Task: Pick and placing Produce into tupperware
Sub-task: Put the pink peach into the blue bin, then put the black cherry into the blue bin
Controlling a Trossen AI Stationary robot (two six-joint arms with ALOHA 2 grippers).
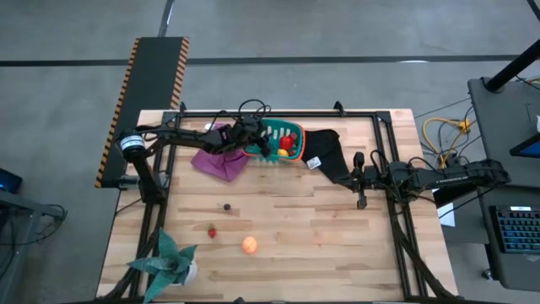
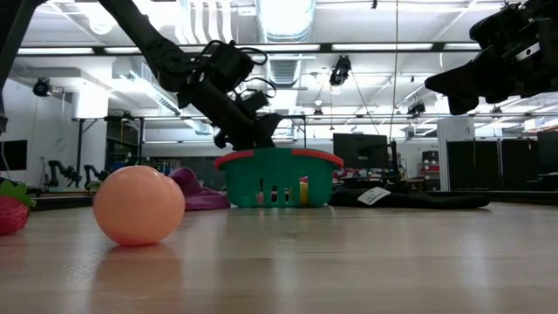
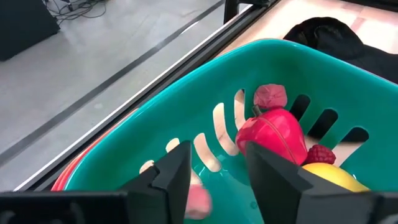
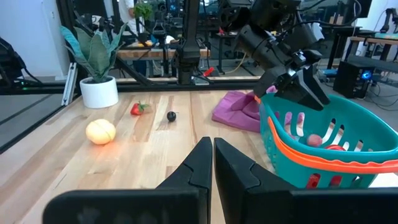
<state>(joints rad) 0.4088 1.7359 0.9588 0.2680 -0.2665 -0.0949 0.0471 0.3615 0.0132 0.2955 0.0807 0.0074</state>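
Overhead, table-level, two wrist views; all share tupperware point(image 1: 283, 143).

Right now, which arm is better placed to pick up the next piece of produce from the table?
Probably the left. The orange-peach ball, strawberry and dark piece lie on its side of the table. The left gripper is over the tupperware with fingers apart; the right gripper waits shut, farther away.

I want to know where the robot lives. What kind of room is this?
Probably a robotics lab or workshop. Two robot arms are bolted to a wooden table, the ceiling has long strip lights and bare pipes, and workbenches with gear stand behind.
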